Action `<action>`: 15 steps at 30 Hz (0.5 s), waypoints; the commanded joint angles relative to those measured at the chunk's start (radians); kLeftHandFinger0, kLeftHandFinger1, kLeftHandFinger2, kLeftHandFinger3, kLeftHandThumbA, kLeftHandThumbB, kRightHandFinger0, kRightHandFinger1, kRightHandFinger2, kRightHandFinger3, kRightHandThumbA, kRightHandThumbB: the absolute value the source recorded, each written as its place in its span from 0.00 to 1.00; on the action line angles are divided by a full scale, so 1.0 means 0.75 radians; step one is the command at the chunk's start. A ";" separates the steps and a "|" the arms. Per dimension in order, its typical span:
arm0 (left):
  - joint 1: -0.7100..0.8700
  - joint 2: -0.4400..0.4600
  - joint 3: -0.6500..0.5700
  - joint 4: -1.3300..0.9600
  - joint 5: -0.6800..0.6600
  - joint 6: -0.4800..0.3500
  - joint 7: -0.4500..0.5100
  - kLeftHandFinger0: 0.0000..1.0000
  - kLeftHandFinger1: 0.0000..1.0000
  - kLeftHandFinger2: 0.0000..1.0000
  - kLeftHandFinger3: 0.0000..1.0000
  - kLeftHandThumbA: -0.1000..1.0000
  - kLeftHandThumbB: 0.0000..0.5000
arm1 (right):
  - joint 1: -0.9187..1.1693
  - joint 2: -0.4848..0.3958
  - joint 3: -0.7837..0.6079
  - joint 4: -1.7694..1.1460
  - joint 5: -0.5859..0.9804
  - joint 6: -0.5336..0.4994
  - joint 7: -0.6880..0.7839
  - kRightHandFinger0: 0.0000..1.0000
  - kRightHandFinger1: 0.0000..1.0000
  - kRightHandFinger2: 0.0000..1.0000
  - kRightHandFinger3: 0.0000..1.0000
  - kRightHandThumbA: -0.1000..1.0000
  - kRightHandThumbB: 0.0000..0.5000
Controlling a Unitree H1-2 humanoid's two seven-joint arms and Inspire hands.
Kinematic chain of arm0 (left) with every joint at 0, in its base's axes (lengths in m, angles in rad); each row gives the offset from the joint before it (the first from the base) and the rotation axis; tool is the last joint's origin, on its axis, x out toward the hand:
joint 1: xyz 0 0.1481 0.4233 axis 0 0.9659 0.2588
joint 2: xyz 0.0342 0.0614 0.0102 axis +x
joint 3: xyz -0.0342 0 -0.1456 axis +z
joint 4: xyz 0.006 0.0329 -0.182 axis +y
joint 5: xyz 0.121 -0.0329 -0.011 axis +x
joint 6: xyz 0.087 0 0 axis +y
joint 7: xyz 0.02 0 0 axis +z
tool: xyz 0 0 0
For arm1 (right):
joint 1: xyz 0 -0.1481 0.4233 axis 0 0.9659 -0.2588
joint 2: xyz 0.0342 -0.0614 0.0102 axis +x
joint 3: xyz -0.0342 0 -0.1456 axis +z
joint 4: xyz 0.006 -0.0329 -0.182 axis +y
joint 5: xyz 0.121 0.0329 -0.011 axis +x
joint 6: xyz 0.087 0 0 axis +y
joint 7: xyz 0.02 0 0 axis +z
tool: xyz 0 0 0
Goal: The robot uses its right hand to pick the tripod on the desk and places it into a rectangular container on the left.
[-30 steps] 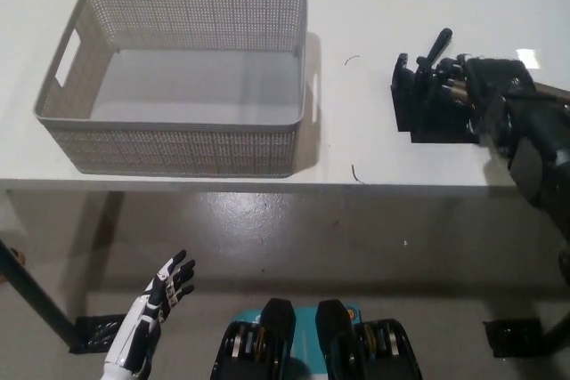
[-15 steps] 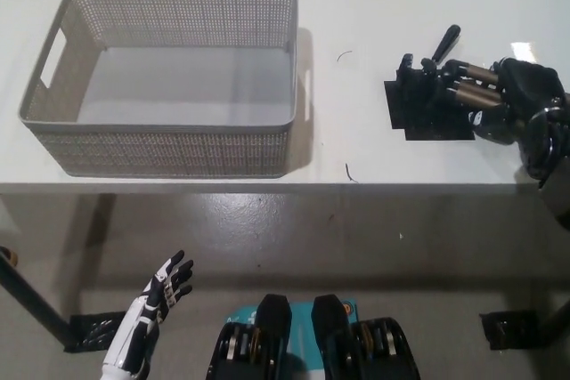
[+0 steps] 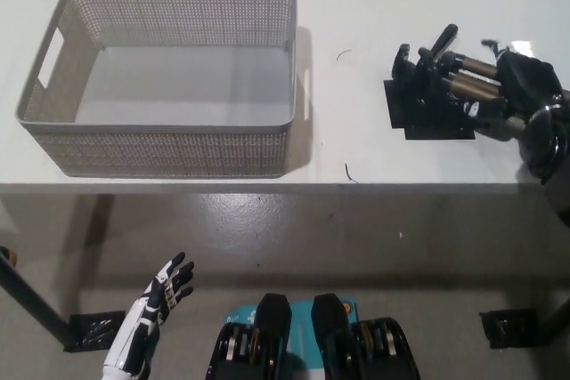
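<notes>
Basket [image 3: 160,144] of grey perforated plastic, rectangular, sits on the white desk [image 3: 356,149] well to the left of the working hand, nothing visible inside. Left hand [image 3: 165,289], white, hangs below the desk edge, fingers spread, holding nothing. Tripod [image 3: 426,95], black and folded, lies on the desk directly under the right hand's fingertips, one lever sticking up. Right hand [image 3: 485,86], black, reaches over it from the right, fingers [image 3: 463,84] extended onto the tripod; whether they grip it cannot be told.
</notes>
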 commanded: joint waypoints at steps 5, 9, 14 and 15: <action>-0.014 0.012 -0.002 -0.009 -0.005 -0.059 -0.011 1.00 1.00 1.00 1.00 1.00 0.41 | -0.342 -0.028 -0.137 -0.094 0.124 -0.086 0.104 0.04 0.57 0.89 0.95 0.00 0.30; -0.011 0.008 -0.001 -0.018 -0.014 -0.050 -0.011 1.00 1.00 1.00 1.00 1.00 0.42 | -0.407 -0.032 -0.166 -0.101 0.144 -0.140 0.136 0.00 0.38 0.81 0.89 0.00 0.30; -0.008 0.012 0.001 -0.018 -0.017 -0.058 -0.014 1.00 1.00 1.00 1.00 1.00 0.43 | -0.478 -0.019 -0.206 -0.106 0.168 -0.070 0.165 0.00 0.36 0.74 0.82 0.00 0.34; -0.009 0.013 0.001 -0.019 -0.017 -0.055 -0.015 1.00 1.00 1.00 1.00 1.00 0.43 | -0.482 -0.020 -0.207 -0.105 0.169 -0.070 0.168 0.00 0.34 0.73 0.80 0.00 0.34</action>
